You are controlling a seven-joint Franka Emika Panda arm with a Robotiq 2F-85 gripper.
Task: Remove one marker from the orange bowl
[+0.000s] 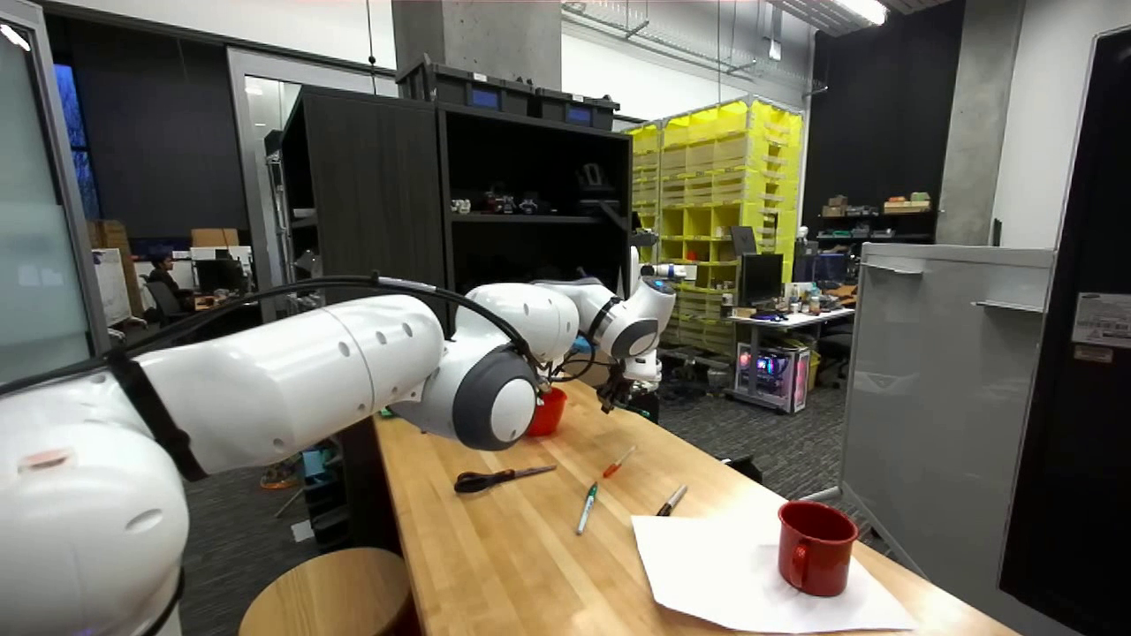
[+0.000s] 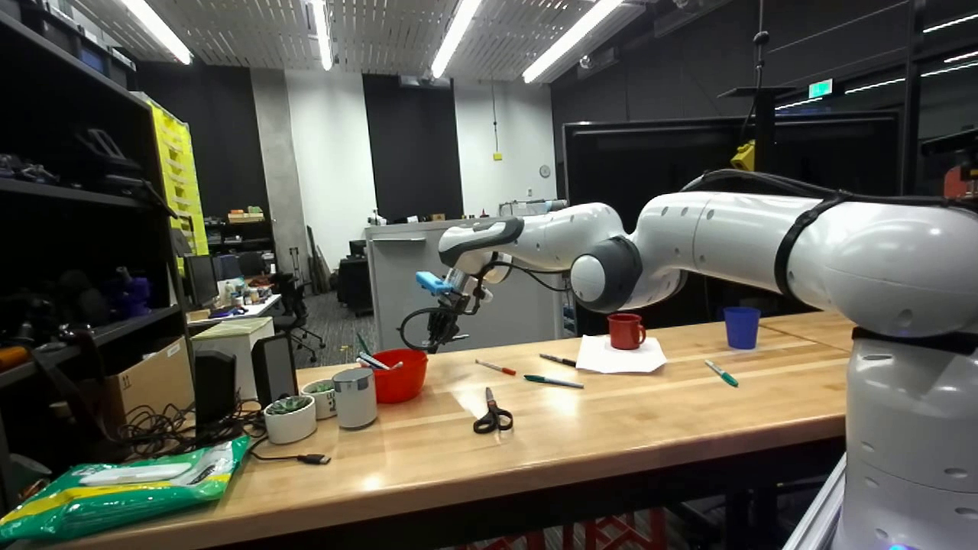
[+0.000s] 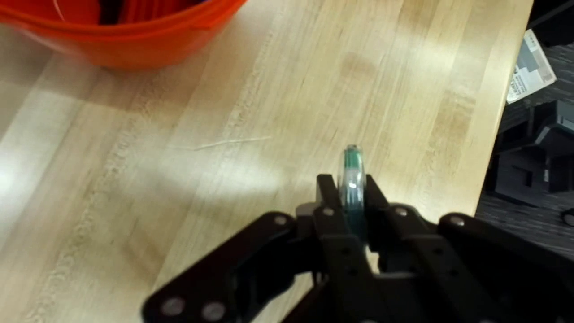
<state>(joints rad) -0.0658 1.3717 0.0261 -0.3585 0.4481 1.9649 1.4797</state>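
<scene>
leftmost in the wrist view, ahead of the claw and to its left, lies the orange bowl, well apart from the fingertips and cut off by the top of the picture. in an exterior view it is again left of the claw, and lower, a few pens slanting out over its rim.

in the middle, the claw's fingers are pinched on one marker, pale with a green end. so the marker is out of the bowl; it seems to hang above the counter, though how much room is beneath it i can't tell. its long axis runs with the fingers, nearly straight up the wrist view, the green end pointing forward past the fingertips, the rear end hidden between them. that line passes right of the bowl.

to the claw's right, not far off, runs the counter's edge. the coming move, i'd judge, is to lower and let go, and it turns on this: bowl to the claw's left, edge to its right, wood between. freed close to the edge, the marker might roll off; carried left and ahead, it would be back over the bowl.
</scene>
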